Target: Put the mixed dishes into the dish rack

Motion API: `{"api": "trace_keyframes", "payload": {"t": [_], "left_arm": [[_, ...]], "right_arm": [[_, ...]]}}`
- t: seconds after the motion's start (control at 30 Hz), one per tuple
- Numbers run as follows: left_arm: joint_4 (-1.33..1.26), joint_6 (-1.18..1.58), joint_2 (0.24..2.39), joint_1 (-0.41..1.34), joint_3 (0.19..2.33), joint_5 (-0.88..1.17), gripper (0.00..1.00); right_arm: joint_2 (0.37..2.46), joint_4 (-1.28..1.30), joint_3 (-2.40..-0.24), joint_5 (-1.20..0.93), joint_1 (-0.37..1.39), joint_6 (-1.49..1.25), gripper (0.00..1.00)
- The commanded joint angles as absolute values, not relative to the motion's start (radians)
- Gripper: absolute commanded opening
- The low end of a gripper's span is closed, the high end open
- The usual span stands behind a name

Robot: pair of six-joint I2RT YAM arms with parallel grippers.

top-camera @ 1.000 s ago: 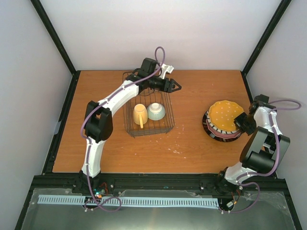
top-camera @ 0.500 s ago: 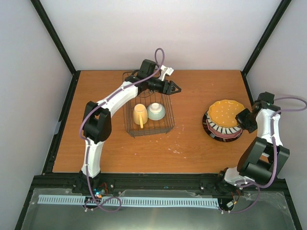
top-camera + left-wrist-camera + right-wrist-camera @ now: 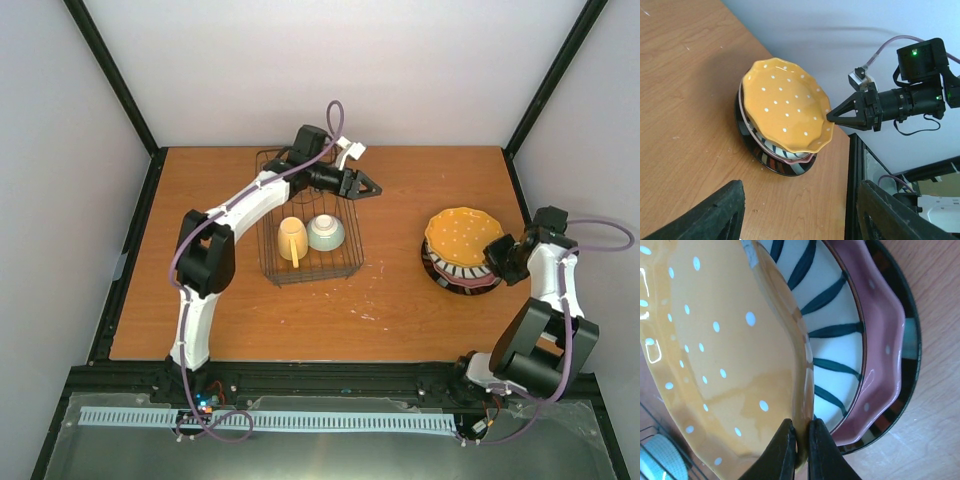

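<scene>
rim of orange dotted plate point(image 3: 715, 340) pinched in right gripper point(image 3: 801, 432)

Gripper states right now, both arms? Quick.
Left gripper: open, holding nothing.
Right gripper: shut on the rim of the orange dotted plate.

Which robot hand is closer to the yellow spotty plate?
Right. The right gripper pinches the rim of the yellow spotty plate. The left gripper hangs open by the dish rack, at its far corner, well apart from the plate.
</scene>
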State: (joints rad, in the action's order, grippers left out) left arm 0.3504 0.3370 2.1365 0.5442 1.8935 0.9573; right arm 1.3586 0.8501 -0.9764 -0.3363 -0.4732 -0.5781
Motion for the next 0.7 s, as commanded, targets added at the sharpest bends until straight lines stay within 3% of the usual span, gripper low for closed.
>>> {"api": "trace_keyframes", "payload": {"t": [0.0,0.67], "left_arm": [[0.303,0.372,2.213,0.541,1.944,1.079,0.63],[0.191,0.493,2.346,0.595,2.007,1.183,0.69]], "right_arm": [[1.292,0.689,-0.938,-0.517,-0.484,-0.625,0.03],[1.15,0.517,-0.821,-0.667,-0.492,-0.696,0.03]]}}
